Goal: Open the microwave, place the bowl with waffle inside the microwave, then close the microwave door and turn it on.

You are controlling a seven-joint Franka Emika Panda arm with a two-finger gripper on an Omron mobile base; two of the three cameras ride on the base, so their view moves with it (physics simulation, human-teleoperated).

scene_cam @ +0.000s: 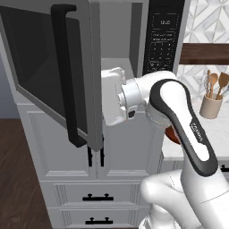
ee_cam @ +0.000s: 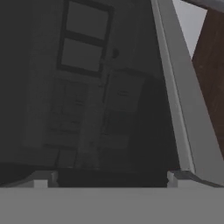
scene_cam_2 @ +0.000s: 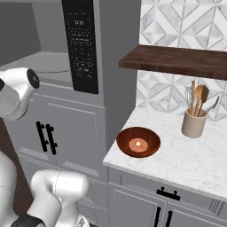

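The wide grey-framed microwave door (scene_cam: 49, 67) with dark glass window and vertical black handle strip (scene_cam: 67, 76) is seen swung partly outward to the left of the large built-in grey microwave (scene_cam: 129, 40), so its grey cavity is already exposed. Just right of the door's free edge, the white hand of the arm sits pressed close behind the door; the gripper (ee_cam: 109, 177) is looked along in the hand view, where the dark glass lies right ahead and the two fingertips (ee_cam: 41, 179) stand wide apart with nothing between them. Right of the hand, the tall black keypad panel (scene_cam_2: 80, 44) is seen on the microwave front. Further right of the microwave, on the white marble counter (scene_cam_2: 177, 164), the shallow glossy reddish-brown bowl with small tan waffle (scene_cam_2: 138, 142) rests untouched near the counter's front edge, and the beige utensil cup with wooden spoons (scene_cam_2: 194, 123) stands beyond it by the wall. The door-opening step is judged nearly done; the push should be carried along the door's arc until the opening is wide enough for the bowl, with the wrist kept clear of the handle.
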